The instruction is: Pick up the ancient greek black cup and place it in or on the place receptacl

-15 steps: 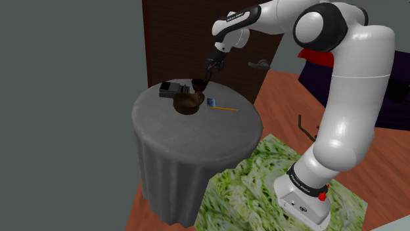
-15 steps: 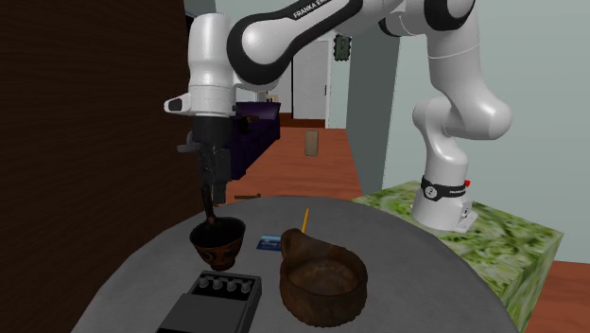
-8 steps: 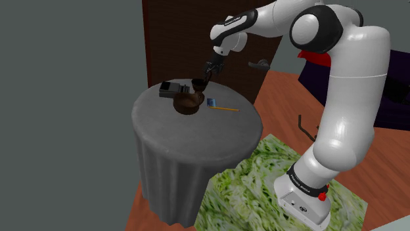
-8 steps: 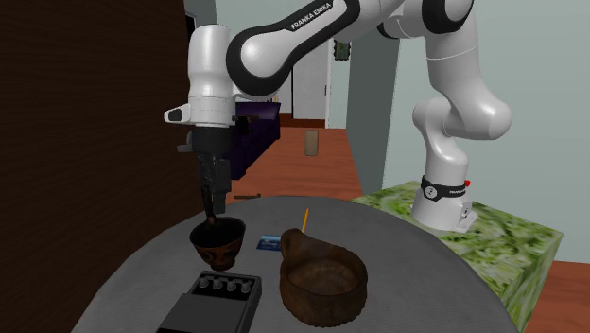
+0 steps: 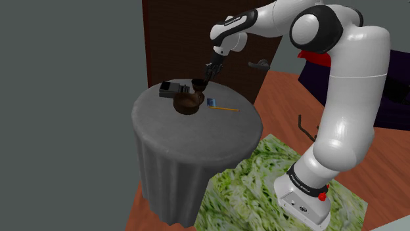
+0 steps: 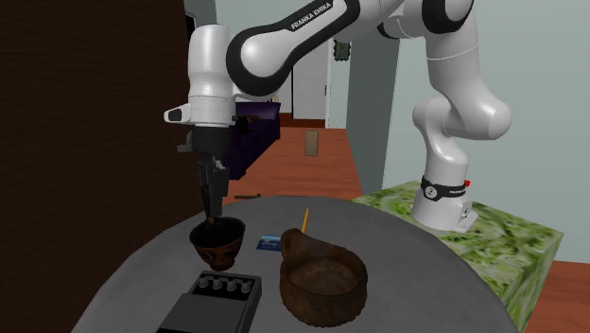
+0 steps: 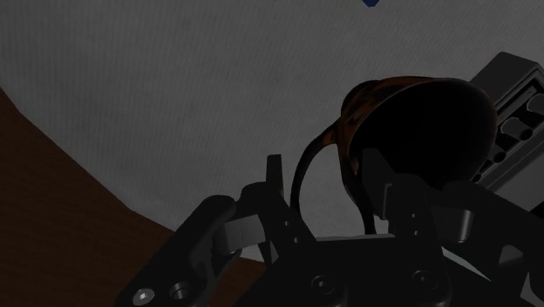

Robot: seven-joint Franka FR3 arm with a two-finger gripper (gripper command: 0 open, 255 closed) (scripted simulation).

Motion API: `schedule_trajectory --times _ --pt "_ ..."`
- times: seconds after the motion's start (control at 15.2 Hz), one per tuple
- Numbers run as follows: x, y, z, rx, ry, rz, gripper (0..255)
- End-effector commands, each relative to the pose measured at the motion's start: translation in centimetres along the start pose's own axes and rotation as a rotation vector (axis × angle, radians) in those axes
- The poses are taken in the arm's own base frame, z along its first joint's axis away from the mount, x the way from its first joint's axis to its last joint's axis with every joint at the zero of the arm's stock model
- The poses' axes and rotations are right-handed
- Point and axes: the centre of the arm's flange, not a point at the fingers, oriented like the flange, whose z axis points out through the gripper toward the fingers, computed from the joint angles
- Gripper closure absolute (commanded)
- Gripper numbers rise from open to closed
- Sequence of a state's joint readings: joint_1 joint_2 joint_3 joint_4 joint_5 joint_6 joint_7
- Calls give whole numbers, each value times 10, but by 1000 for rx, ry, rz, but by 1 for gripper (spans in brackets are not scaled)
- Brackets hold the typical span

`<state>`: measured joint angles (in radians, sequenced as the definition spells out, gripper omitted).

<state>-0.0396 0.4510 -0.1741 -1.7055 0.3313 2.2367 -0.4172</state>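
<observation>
I log the descent as finished: the black two-finger gripper [image 7: 323, 179] sits spread astride the handle of the dark, orange-patterned cup [image 6: 218, 248], seemingly unclamped, on the grey-draped round table [image 6: 425, 274], so closing comes next.

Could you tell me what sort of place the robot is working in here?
Most likely a room in a house: a reddish wooden floor, a dark wooden door with a lever handle, and a round table draped in grey cloth. Across the room, a doorway leads further in.
</observation>
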Motion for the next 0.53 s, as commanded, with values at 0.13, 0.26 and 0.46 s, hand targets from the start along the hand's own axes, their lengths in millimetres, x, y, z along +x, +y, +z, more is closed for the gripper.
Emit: schedule_trajectory --times 0.13,0.26,0.46 --pt "0 0 0 0 0 0 255" --pt "0 0 0 0 0 0 255" --pt "2 -2 -15 0 0 0 255"
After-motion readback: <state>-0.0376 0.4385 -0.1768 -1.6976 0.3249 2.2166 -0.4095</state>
